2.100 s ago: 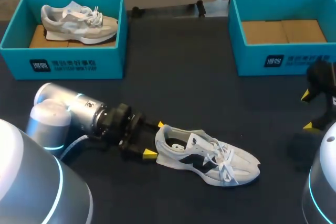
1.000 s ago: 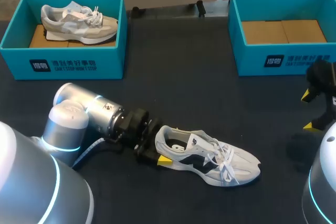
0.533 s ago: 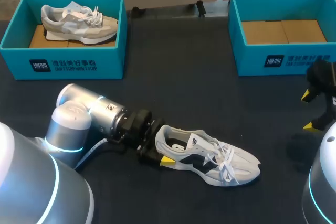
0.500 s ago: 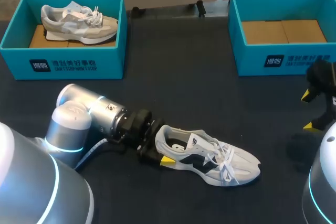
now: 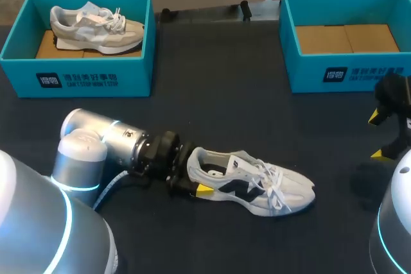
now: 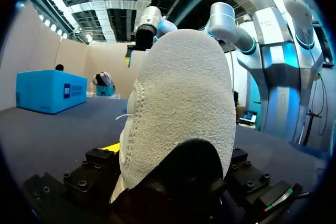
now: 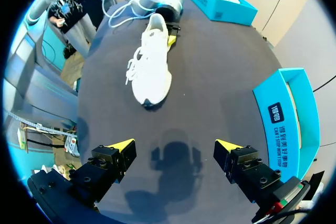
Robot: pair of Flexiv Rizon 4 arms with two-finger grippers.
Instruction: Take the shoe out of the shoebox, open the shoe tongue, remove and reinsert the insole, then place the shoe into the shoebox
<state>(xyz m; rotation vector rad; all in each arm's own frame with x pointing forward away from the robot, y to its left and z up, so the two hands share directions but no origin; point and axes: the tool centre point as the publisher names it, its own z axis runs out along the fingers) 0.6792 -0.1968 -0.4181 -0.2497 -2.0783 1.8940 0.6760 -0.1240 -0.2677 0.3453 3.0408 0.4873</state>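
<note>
**Task state, located against the empty shoebox [image 5: 347, 72].** The shoe [image 5: 252, 184] is out of any box. It lies on its sole on the table [image 5: 225, 94], well apart from the empty shoebox, off toward my left and nearer to me. Its toe is turned toward the box's side and its heel [image 5: 194, 163] is at the end farthest from the box.

**Pincers.** My left pincer [image 5: 191, 172] sits at that far end, clamped on the heel. In the head view one yellow tip presses the heel's near flank, and in the left wrist view the heel fills the gap between the fingers. My right pincer [image 5: 376, 135] hangs near the empty shoebox, just on my side of its front wall. Its fingers are apart and hold nothing; the right wrist view shows bare table between the tips.

**Other items.** A second shoebox [image 5: 77, 78] stands well apart from the empty shoebox, across the table on my left. It holds a second shoe [image 5: 96, 27] that neither pincer touches.

**Progress, as I judge it.**
- **Taking out:** done.
- **Tongue and insole:** the laces [image 5: 273, 190] are crossed and drawn over the tongue [image 5: 243, 160], which lies flat, and no insole lies on the table. These steps look either not begun or complete, and the views do not settle which.
- **Return to the box:** left to do. The floor of the empty shoebox shows only cardboard.
</note>
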